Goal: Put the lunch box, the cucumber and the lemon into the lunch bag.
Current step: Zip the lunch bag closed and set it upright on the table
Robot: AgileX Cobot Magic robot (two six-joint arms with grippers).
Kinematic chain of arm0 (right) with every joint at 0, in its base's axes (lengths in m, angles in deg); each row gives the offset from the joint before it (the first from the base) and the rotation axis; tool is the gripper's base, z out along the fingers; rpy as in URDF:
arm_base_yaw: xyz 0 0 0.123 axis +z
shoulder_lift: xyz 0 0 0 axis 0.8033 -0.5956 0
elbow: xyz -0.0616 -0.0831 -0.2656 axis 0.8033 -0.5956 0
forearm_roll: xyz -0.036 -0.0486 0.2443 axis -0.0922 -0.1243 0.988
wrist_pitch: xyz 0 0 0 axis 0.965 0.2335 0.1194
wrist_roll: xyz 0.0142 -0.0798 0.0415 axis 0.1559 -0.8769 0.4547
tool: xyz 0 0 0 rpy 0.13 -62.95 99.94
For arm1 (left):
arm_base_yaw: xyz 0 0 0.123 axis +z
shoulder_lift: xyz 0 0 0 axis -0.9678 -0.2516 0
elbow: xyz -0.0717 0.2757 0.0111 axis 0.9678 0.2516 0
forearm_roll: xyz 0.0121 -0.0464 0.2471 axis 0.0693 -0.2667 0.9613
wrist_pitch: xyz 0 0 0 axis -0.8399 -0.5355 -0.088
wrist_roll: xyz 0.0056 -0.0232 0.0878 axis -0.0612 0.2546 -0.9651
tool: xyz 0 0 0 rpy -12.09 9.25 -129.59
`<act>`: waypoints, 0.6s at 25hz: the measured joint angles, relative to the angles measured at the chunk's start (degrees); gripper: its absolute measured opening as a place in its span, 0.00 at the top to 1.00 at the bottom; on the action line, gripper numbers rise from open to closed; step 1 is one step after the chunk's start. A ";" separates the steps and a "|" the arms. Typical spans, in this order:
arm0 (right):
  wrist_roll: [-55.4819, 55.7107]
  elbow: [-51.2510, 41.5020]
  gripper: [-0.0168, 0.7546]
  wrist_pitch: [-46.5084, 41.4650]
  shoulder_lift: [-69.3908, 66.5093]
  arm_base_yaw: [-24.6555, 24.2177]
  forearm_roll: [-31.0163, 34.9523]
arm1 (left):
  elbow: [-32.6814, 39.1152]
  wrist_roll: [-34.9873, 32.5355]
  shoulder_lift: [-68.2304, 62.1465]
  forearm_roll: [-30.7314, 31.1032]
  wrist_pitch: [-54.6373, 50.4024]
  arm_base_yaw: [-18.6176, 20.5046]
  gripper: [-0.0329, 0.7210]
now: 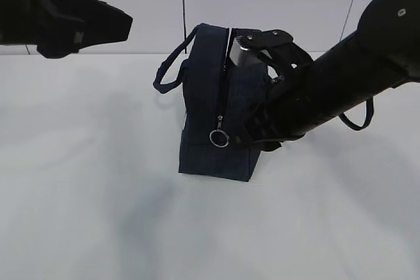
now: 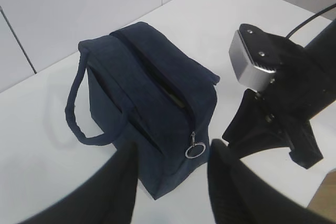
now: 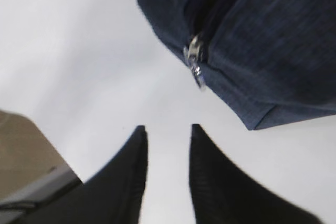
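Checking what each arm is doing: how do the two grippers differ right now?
The right gripper sits low beside the lunch bag, near its zipper ring; the left gripper hangs back, farther from the bag. The left fingers are spread wider than the right fingers. Both are black and hold nothing.

Right arm (image 1: 341, 90) covering right side of lunch bag (image 1: 213, 116) in exterior view, so that face is going unseen. Left arm (image 1: 56, 11) getting cropped by top-left corner, its claw still showing there. Bag's inside staying dark through zipper gap (image 2: 168, 90) in left wrist view, contents impossible to tell. Right wrist view coming out blurry; ring pull (image 3: 196, 65) smearing into grey streak, bag running off top and right edges. Right claw (image 3: 168, 135) fingers getting cut off at bottom edge.
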 joint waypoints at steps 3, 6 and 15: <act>-3.77 0.00 0.58 -2.08 0.00 -0.49 -0.58 | 0.00 0.00 0.00 0.00 0.00 0.00 0.53; -7.41 0.00 0.54 -2.60 0.00 -1.52 0.36 | 0.00 0.00 0.00 -0.37 -0.11 0.00 0.53; -37.77 -11.33 0.53 -3.95 2.05 -7.40 33.26 | 0.00 0.00 5.89 -0.59 -3.71 4.04 0.53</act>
